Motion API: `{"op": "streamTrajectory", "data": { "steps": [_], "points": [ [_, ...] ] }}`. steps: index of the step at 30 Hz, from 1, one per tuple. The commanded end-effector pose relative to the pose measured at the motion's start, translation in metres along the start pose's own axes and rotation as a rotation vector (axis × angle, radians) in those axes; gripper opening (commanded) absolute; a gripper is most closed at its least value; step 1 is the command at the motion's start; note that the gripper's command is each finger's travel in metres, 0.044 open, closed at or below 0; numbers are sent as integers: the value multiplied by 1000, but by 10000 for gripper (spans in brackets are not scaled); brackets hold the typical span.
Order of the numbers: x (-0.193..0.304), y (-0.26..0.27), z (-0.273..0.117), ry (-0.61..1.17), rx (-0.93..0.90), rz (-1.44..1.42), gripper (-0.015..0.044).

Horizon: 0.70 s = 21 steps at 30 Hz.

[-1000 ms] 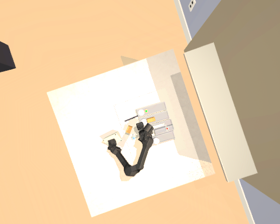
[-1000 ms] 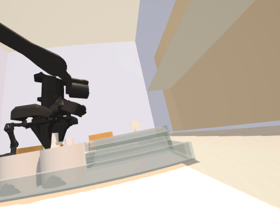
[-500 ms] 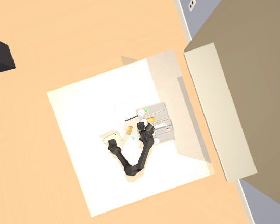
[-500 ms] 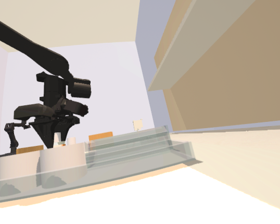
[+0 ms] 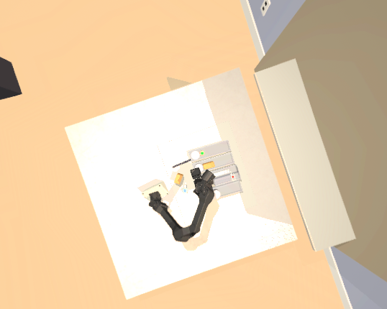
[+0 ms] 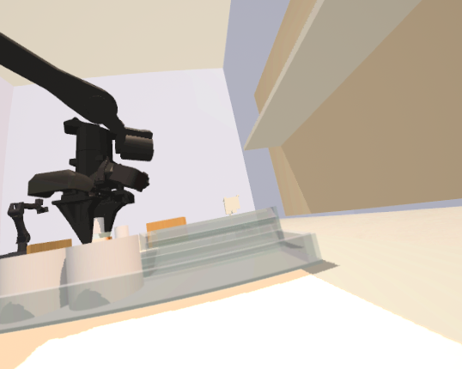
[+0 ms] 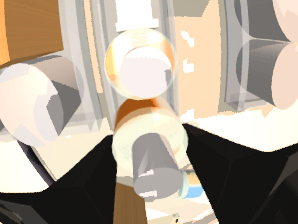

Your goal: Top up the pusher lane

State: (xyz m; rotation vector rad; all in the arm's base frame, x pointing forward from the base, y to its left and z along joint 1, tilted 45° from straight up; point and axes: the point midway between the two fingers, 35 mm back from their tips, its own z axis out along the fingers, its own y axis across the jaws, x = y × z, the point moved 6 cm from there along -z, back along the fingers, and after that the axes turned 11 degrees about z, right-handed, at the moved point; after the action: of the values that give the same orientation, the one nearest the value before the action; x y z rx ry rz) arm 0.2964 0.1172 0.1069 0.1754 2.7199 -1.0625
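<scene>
Between the gripper's clamped fingers sits the new jar, its orange side showing under a pale rim, at the front of the sprung lane. Just beyond it, in that lane, stands the old jar, with the white pusher right behind. One white cylinder and an orange block occupy a neighbouring lane; two pale cylinders stand in the lane on the other side. Whether the new jar touches the lane floor, I cannot tell.
</scene>
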Motion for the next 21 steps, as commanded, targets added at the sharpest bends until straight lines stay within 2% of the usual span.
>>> {"op": "streamTrajectory", "data": {
  "steps": [1, 21],
  "points": [
    [-9, 0, -3, -26, 0, 13, 0],
    [-18, 0, -5, -27, 0, 13, 0]
  ]
}}
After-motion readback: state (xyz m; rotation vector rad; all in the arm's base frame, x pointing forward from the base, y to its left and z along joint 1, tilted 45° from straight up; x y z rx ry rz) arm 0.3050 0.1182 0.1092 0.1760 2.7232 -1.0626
